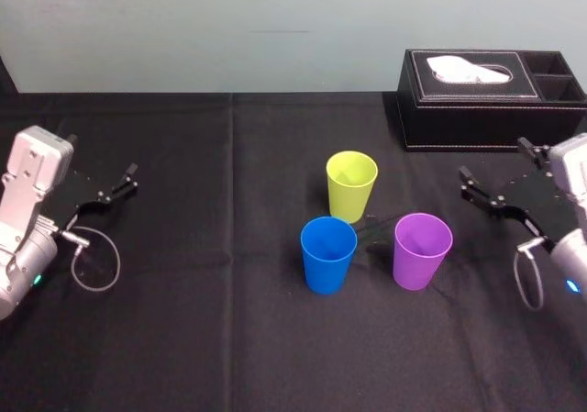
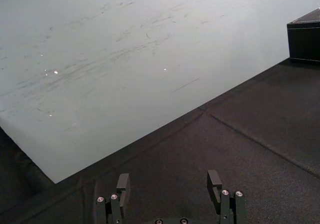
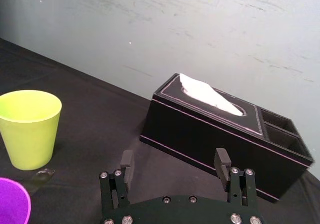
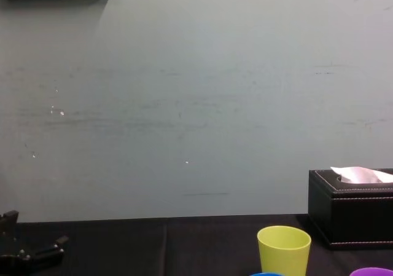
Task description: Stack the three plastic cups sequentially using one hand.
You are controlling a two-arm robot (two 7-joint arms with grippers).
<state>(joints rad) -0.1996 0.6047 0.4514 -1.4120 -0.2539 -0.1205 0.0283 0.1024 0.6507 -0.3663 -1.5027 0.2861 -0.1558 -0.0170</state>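
Three plastic cups stand upright, mouths up, near the middle of the table (image 1: 183,339), none nested yet: the yellow-green cup (image 1: 351,185) toward the far edge, the blue cup (image 1: 328,254) and the purple cup (image 1: 422,250) side by side nearer the front. The left gripper (image 1: 128,181) hovers by the left edge and the right gripper (image 1: 493,160) by the right edge, just in front of the black tissue box (image 1: 491,95) in the far right corner. On both, the fingers are spread, pinching nothing.

The main risk is the tight cluster – fingers closing on one cup could nudge a neighbour over. The cups look light, smooth and thin-walled, tapering to a narrow base, so a pinch on the slick wall may slip upward or squash the rim. A cup lowered off-centre could catch the lower rim and tip it. The black cloth looks soft and creased – little grip for the bases.
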